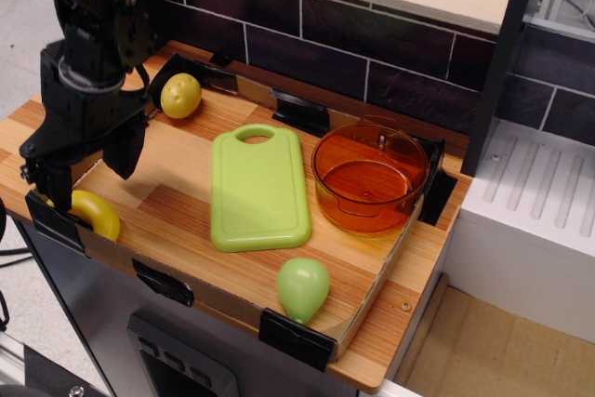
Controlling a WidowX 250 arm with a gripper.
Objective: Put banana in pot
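The yellow banana (96, 213) lies in the front left corner of the cardboard tray (372, 297), partly hidden by my gripper. My black gripper (91, 172) hangs just above the banana with its fingers spread apart, one finger (58, 185) at the banana's left end and the other finger (124, 149) behind it. It holds nothing. The transparent orange pot (369, 178) stands at the right side of the tray, upright, with nothing in it.
A lime-green cutting board (257, 189) lies flat between banana and pot. A round yellow lemon-like fruit (180, 95) sits at the back left. A pale green pear-shaped fruit (303, 288) lies at the tray's front edge. A dark tiled wall (335, 39) runs behind.
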